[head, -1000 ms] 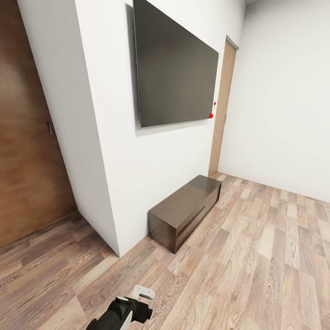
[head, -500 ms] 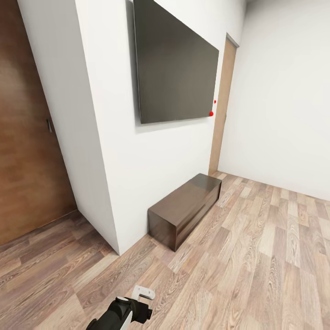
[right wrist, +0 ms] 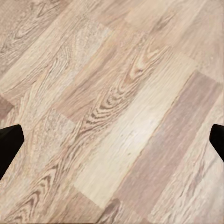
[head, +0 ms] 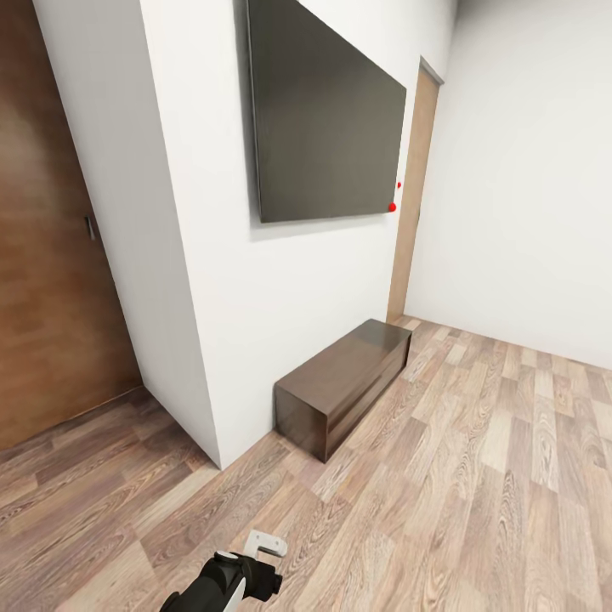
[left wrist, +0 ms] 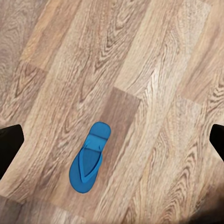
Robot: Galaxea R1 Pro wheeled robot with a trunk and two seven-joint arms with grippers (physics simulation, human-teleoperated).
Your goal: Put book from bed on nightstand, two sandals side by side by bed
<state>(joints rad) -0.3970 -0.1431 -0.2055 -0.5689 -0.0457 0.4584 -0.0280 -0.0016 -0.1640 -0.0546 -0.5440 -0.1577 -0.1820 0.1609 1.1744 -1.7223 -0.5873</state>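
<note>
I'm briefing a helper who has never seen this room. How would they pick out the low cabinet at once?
Start at the big dark screen hanging on the white wall. Straight below it, on the wood-plank floor, stands a low cabinet pushed against that wall. It is a long, dark brown glossy box, the one piece of furniture there, darker than the pale door in the corner beyond it.
</note>
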